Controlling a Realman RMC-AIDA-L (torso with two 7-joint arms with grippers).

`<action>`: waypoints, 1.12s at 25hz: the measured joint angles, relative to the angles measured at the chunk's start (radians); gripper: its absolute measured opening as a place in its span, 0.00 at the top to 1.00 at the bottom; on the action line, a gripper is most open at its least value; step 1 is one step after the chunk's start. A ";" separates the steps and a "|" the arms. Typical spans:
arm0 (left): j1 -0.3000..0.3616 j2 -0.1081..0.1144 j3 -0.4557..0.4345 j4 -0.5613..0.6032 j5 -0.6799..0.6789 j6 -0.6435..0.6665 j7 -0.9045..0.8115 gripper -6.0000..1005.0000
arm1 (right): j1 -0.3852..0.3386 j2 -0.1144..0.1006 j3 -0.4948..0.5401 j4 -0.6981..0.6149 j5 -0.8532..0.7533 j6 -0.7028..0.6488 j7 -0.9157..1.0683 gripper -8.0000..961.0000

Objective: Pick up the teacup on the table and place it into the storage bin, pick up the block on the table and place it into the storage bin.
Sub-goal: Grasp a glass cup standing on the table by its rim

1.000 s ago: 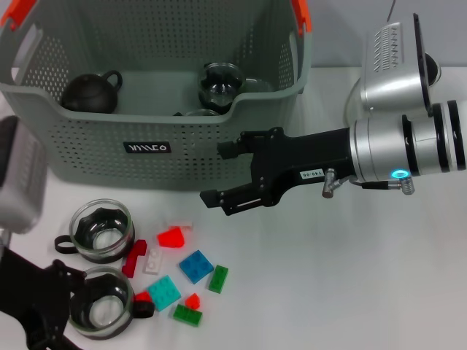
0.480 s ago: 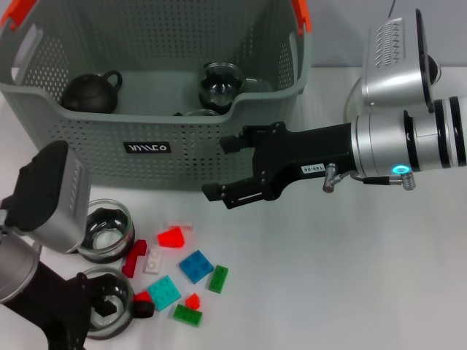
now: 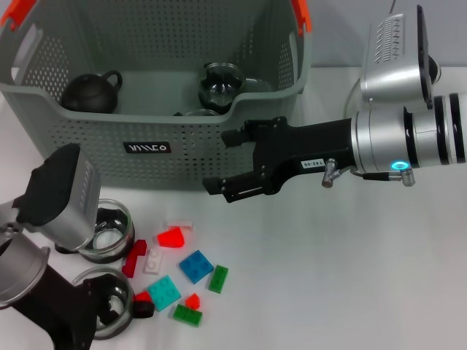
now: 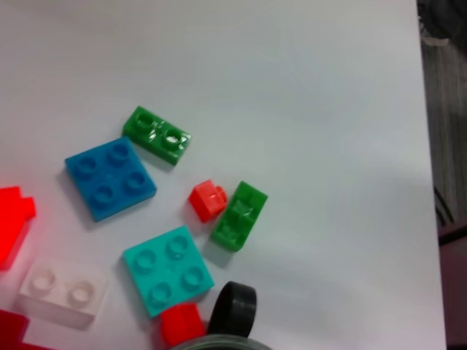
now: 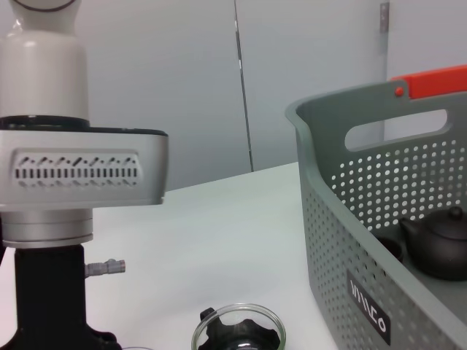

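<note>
Two glass teacups with black handles stand at the front left, one (image 3: pixel 111 235) (image 5: pixel 237 333) behind the other (image 3: pixel 111 300). My left arm reaches over both of them. Its gripper (image 3: pixel 98 312) is down at the nearer teacup, whose black handle (image 4: pixel 234 309) shows in the left wrist view. Loose blocks lie just right of the cups, among them a blue one (image 3: pixel 195 266) (image 4: pixel 111 177), a teal one (image 3: pixel 164 292) (image 4: pixel 168 270) and a translucent red one (image 3: pixel 171 237). Behind stands the grey-green storage bin (image 3: pixel 153 149) (image 5: pixel 365 240). My right gripper (image 3: pixel 223 162) hangs open and empty before its front wall.
Inside the bin sit a black teapot (image 3: pixel 91 92) (image 5: pixel 438 251) and a glass carafe (image 3: pixel 221 86). Two green blocks (image 3: pixel 218 278) (image 3: pixel 187 315), a small red one (image 3: pixel 193 300) and a white one (image 3: pixel 154 260) lie among the others. White table extends to the right.
My left arm has swung in over the teacups, and its wrist now covers part of the farther cup. The right gripper has stayed almost in place, still open.
</note>
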 joint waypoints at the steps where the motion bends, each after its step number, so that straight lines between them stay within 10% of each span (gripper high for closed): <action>1: -0.003 0.000 -0.004 -0.003 0.001 -0.005 -0.013 0.08 | 0.000 0.000 0.000 0.000 0.000 0.000 0.000 0.02; 12: -0.022 -0.001 -0.051 -0.018 0.001 -0.006 -0.025 0.27 | 0.002 -0.002 0.011 0.000 0.000 0.000 0.000 0.02; 28: -0.006 -0.005 -0.016 -0.023 -0.005 -0.067 -0.025 0.88 | 0.002 -0.002 0.015 -0.005 0.000 -0.001 0.000 0.02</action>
